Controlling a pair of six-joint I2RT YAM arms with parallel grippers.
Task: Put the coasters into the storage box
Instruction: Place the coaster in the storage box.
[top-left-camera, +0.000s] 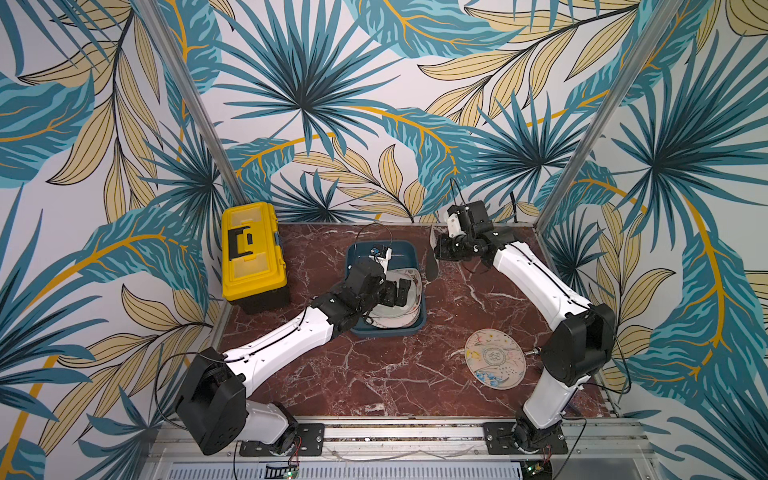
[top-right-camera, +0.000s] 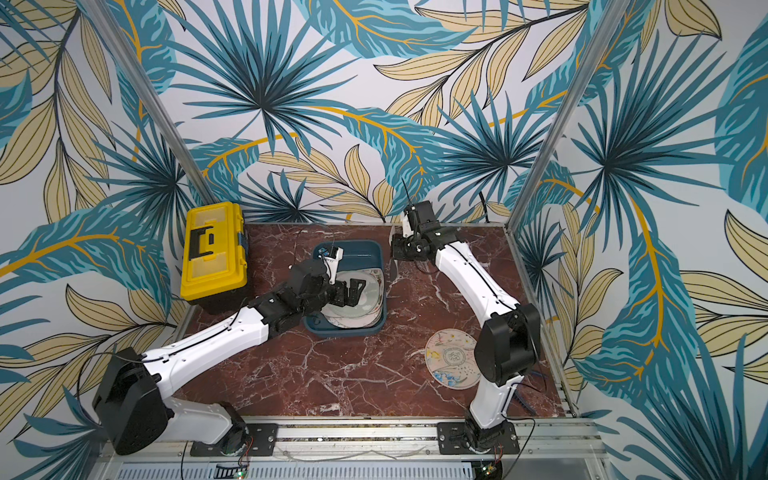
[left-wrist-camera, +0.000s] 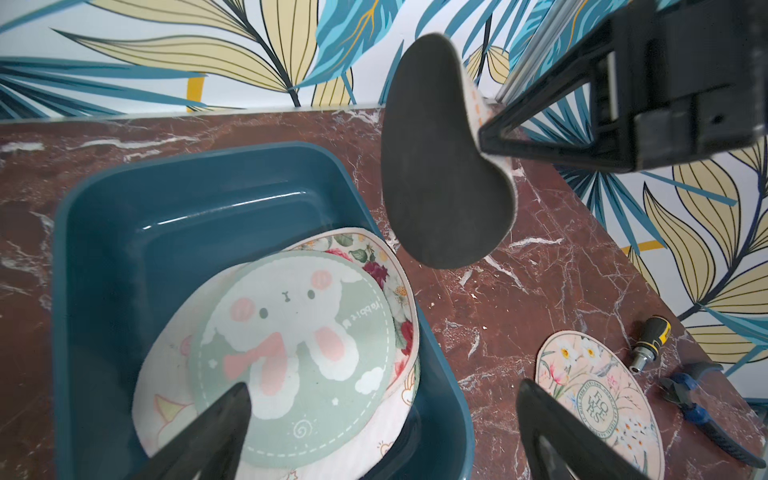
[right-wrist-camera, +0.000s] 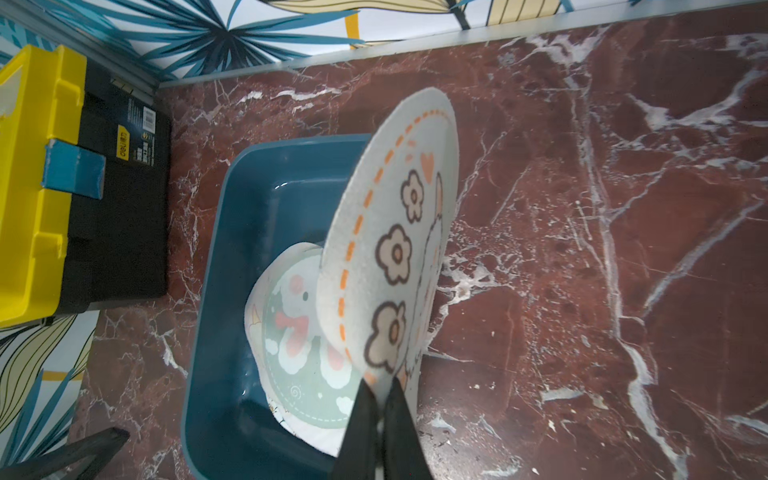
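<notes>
Above the storage box, left fingers wide, empty, right fingers alongside, clamped on coaster

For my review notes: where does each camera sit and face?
Top views: high, looking down on the table; both arms show.
Left wrist: over the storage box, facing the back wall; open left gripper shows.
Right wrist: looking down past the shut right gripper pinching a coaster.
Both wrist views share the rabbit coaster.

Tropical leaf wallpaper on all walls; red-brown marble tabletop; aluminium corner posts
</notes>
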